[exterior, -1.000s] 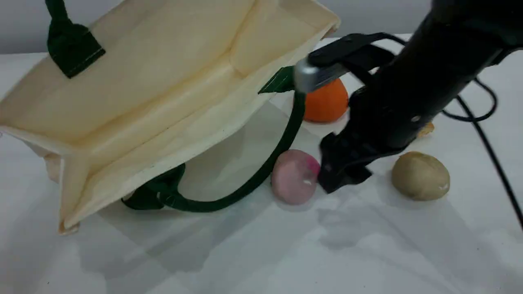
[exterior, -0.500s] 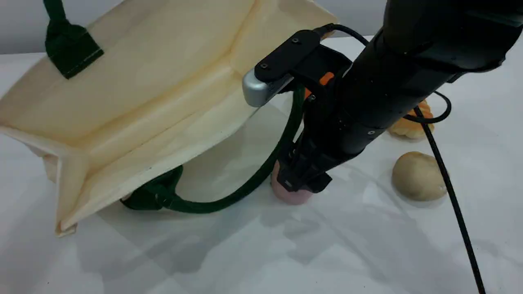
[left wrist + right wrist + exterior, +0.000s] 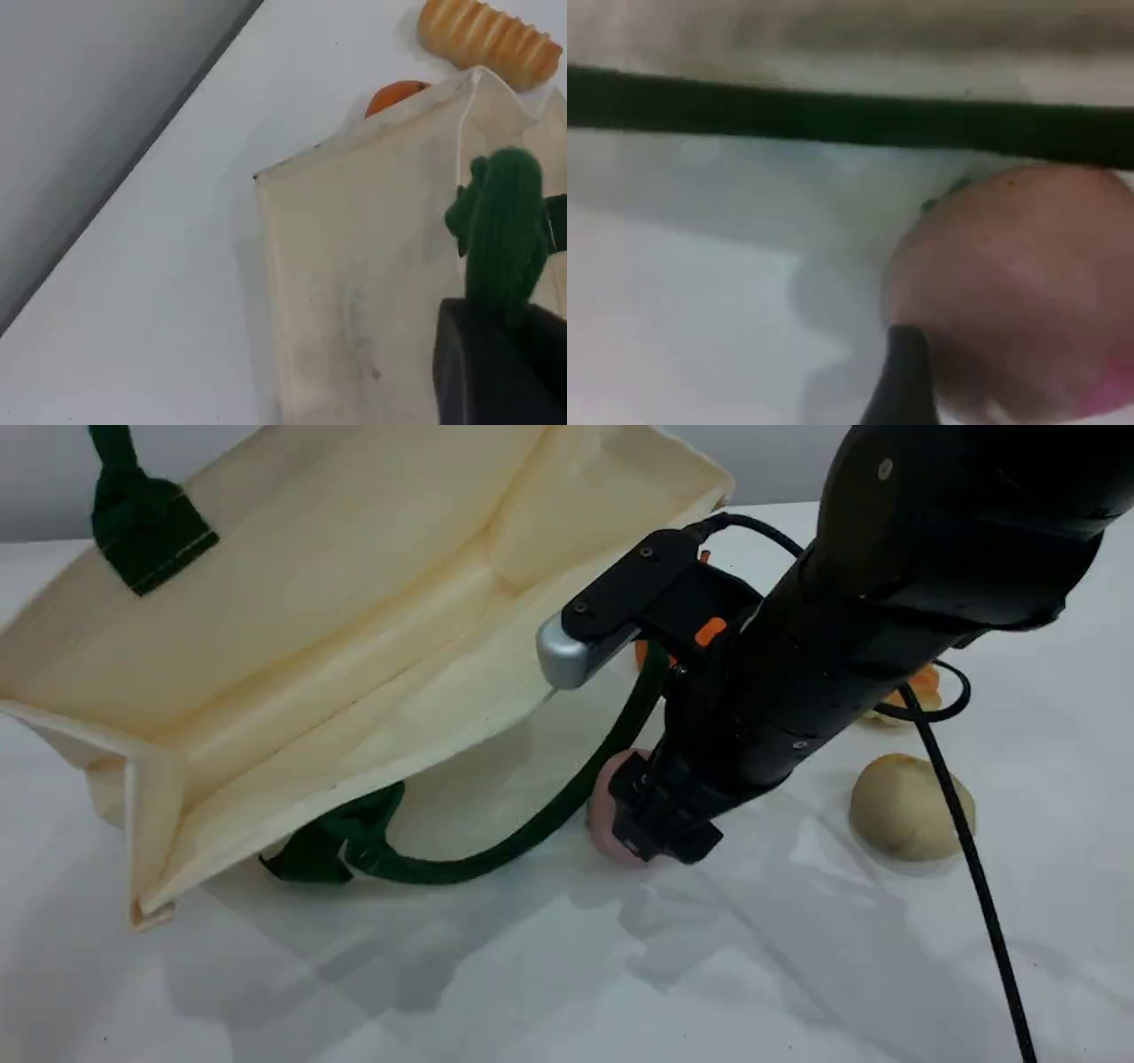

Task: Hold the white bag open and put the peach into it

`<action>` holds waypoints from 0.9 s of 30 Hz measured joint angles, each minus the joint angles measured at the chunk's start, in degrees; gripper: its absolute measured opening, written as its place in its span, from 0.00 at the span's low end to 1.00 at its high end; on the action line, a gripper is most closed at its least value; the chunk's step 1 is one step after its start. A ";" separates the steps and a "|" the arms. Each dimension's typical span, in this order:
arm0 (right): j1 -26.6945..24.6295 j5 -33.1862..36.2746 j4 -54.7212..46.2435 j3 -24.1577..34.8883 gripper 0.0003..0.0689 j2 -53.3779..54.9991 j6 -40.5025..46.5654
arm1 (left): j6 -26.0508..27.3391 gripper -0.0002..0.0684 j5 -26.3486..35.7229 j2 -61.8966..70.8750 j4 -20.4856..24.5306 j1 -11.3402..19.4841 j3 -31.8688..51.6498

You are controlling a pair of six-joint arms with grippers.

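The white bag point(image 3: 310, 602) hangs tilted with its mouth facing the camera, lifted by its upper green handle point(image 3: 142, 531), which runs off the top edge. In the left wrist view my left gripper point(image 3: 496, 354) is shut on that green handle point(image 3: 505, 230), beside the bag's cream side point(image 3: 354, 266). The lower handle point(image 3: 532, 833) loops on the table. Just right of it lies the pale pink peach point(image 3: 607, 815). My right gripper point(image 3: 660, 828) is down over the peach and open. Its wrist view shows one fingertip point(image 3: 904, 381) against the peach point(image 3: 1019, 283), with the handle point(image 3: 833, 115) just beyond.
A tan potato-like lump point(image 3: 908, 806) lies right of the peach. Behind the right arm sit an orange fruit point(image 3: 399, 93) and a ridged yellow-orange piece point(image 3: 487, 40). The arm's black cable point(image 3: 966, 850) trails across the table's right side.
My right arm has swung left and come down over the peach, now mostly covering it. The bag has shifted only slightly.
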 joint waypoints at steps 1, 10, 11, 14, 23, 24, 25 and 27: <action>0.00 -0.05 0.07 0.00 0.78 0.00 0.04 | 0.00 0.13 0.00 0.00 0.00 0.00 0.00; 0.00 -0.71 0.58 0.00 0.78 0.00 0.10 | 0.00 0.13 0.00 0.00 0.00 0.00 0.00; 0.00 -0.71 0.58 0.00 0.77 0.00 0.10 | 0.00 0.13 0.00 0.00 0.00 0.00 0.00; 0.00 -0.71 0.64 0.00 0.71 0.00 0.19 | 0.00 0.13 0.00 0.00 0.00 0.00 0.00; 0.00 -0.21 3.49 0.00 0.43 0.00 0.12 | 0.00 0.13 0.00 0.00 0.00 0.00 0.00; 0.00 -0.04 4.00 0.00 0.40 0.00 0.12 | 0.00 0.13 0.00 0.00 0.00 0.00 0.00; 0.00 0.08 4.15 0.00 0.37 -0.05 0.12 | 0.00 0.13 0.00 0.00 0.00 0.00 0.00; 0.00 0.69 4.15 0.00 0.34 -0.05 0.12 | 0.00 0.13 0.00 0.00 0.00 0.00 0.00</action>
